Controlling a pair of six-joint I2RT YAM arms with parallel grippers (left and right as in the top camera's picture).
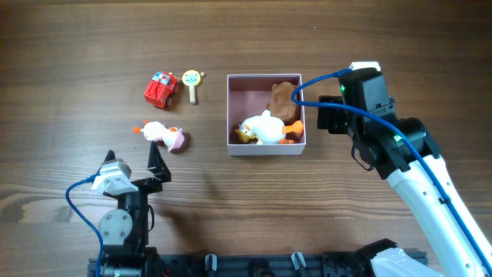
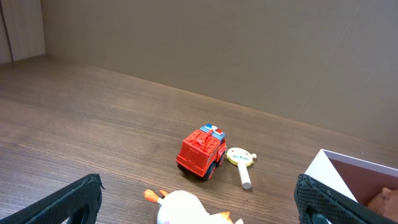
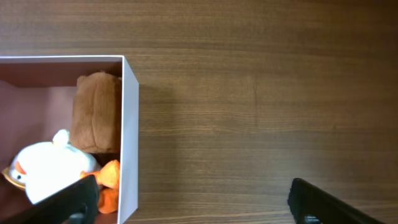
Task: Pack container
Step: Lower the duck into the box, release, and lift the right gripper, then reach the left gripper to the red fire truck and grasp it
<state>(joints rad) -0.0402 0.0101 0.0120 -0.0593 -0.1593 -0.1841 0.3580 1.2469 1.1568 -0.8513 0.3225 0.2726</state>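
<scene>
The container (image 1: pixel 266 151) is a square white-walled box with a pink inside, at the table's middle. A brown plush (image 1: pixel 282 98) and a white plush with orange parts (image 1: pixel 265 128) lie in it. My right gripper (image 1: pixel 324 121) hovers at the box's right wall, open and empty. In the right wrist view the gripper (image 3: pixel 193 193) straddles that wall (image 3: pixel 129 137), with its left finger over the white plush (image 3: pixel 50 165). My left gripper (image 1: pixel 134 163) stands open near the front left, just short of a white and pink toy (image 1: pixel 163 135). Between that gripper's (image 2: pixel 198 193) fingers shows the same toy (image 2: pixel 183 208).
A red toy truck (image 1: pixel 161 88) and a yellow round-headed stick toy (image 1: pixel 191 81) lie on the wood left of the box. The left wrist view has the truck (image 2: pixel 202 152) and the stick toy (image 2: pixel 241 160) beyond the white toy. A blue cable (image 1: pixel 323 77) loops by the right wrist.
</scene>
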